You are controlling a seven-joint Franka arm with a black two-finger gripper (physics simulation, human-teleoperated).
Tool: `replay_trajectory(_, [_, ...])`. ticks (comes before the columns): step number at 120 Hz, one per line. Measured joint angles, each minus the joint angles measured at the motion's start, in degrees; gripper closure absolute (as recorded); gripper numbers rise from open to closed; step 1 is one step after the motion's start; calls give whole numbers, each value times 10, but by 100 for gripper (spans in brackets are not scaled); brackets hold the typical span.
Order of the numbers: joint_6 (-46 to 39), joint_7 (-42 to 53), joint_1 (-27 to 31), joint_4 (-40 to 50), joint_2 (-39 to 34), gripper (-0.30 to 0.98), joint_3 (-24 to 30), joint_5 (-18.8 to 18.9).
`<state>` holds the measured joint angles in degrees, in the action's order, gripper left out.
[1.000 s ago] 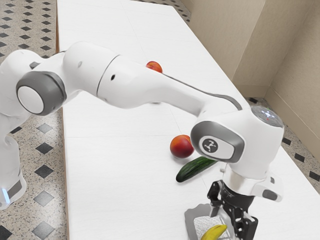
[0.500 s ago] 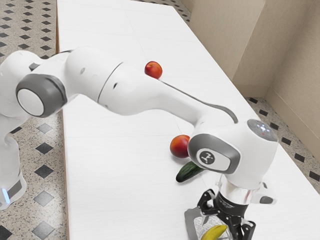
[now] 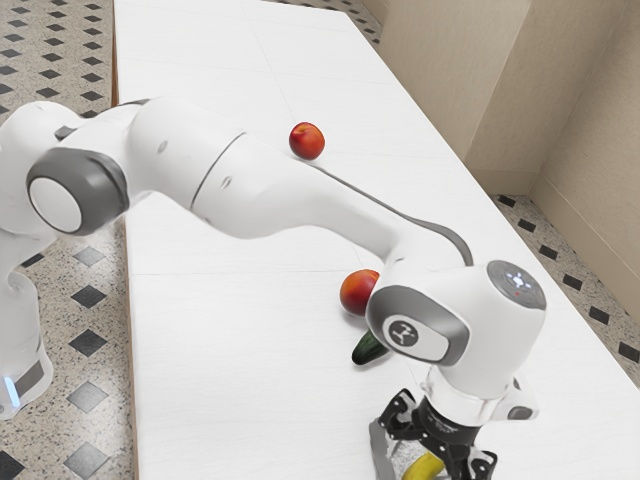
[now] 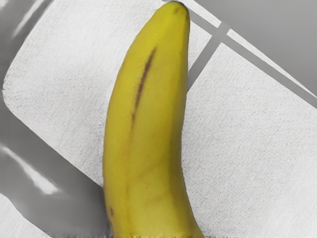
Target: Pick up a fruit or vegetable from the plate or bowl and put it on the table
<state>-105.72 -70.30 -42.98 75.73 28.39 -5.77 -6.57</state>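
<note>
Your gripper (image 3: 434,453) is spread just above the banana (image 4: 146,134), which lies in the tray (image 3: 380,455) beneath it. Away from it lie the cucumber (image 3: 368,348), one red fruit (image 3: 358,292) and, farther, another (image 3: 307,141).

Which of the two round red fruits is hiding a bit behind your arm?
The red fruit close to the green cucumber: my arm covers one edge. The other red fruit sits farther from the cucumber, whole and uncovered.

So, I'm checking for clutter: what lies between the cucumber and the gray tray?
In the exterior view, bare white tabletop lies between the visible end of the cucumber and the gray tray.
</note>
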Motion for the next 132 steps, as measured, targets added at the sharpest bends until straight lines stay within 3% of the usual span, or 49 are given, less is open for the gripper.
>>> replay_trajectory(97, [-9,-30,16,8,-8,0,-8,-1])
replay_trajectory(132, [-15,-15,9,-8,21,0,-2,-4])
